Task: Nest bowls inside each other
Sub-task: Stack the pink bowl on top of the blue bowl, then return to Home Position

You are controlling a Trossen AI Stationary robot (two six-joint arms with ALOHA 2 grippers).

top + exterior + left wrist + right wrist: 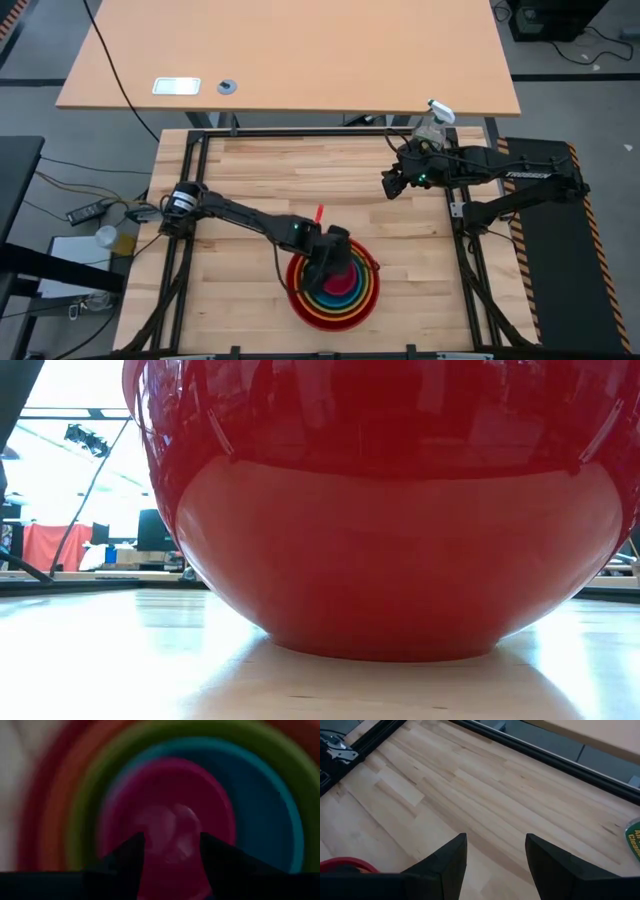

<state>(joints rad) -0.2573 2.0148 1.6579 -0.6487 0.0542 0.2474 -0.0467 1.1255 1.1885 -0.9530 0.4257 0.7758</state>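
A stack of nested bowls (335,295) stands near the table's front edge, with its red outer bowl (390,510) resting by its base on the wood. Inside it lie orange, green and blue bowls, with a pink bowl (170,795) innermost. My left gripper (172,845) hangs over the stack's middle (333,262), pointing down into the pink bowl. Its fingers are open, and only the pink bowl's inside shows in the gap. My right gripper (496,845) waits open above the table's far right part (390,185), with nothing between its fingers.
A clear spray bottle (435,120) stands at the far right corner, its green label (634,837) showing in the right wrist view. A small red stick (320,212) is attached to my left arm by the gripper. A black frame (300,132) borders the table. Bare wood lies on the left and far side.
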